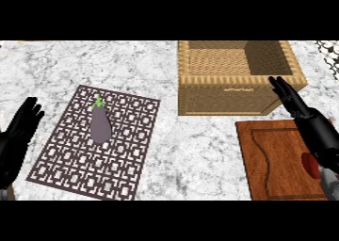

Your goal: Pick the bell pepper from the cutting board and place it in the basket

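Head view: grey marble bench (pixel 131 66). Right hand (pixel 315 129), fingers straight, grasping nothing, is over the cutting board (pixel 277 160); bell pepper (pixel 310 164) partly hidden by its wrist, basket (pixel 228 80) ahead. Left hand (pixel 16 134) rests open.

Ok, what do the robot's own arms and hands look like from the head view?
Both the left hand and the right hand are glossy black, with long slim fingers and a thumb. Each joins a pale grey forearm at the lower edge. No cables, markings or sleeves show.
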You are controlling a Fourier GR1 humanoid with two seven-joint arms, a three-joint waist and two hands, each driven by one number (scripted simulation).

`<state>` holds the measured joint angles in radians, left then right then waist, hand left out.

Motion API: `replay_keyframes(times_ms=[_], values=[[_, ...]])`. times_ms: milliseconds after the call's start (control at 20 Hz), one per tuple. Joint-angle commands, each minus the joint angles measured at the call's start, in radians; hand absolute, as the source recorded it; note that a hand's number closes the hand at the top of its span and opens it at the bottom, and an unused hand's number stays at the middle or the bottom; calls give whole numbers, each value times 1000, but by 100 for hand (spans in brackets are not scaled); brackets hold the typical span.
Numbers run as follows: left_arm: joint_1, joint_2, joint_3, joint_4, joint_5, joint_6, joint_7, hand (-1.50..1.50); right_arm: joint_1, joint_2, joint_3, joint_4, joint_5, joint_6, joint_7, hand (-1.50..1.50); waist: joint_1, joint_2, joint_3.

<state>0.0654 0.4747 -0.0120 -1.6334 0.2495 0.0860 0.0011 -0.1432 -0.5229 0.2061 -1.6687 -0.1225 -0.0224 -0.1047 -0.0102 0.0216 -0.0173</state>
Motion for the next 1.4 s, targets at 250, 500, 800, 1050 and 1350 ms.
replay_keyframes(times_ms=[250,500,800,1050,1350], values=[[61,-104,-99,204,-1,35,190,0,-76,5,-178,39,-430,278,-50,150,6,-1,21],[75,-93,-111,222,-3,8,237,0,41,38,69,-70,-164,298,-124,-150,4,-21,16],[110,-109,-118,188,-17,38,256,0,66,-141,-15,-139,60,168,7,-150,-13,-30,12],[93,-97,-104,177,-5,34,290,0,-17,-377,-155,-177,215,165,141,-150,-21,-31,9],[91,-108,-112,153,-16,47,292,0,-101,-644,-305,-225,79,415,281,-150,-13,-30,11]])
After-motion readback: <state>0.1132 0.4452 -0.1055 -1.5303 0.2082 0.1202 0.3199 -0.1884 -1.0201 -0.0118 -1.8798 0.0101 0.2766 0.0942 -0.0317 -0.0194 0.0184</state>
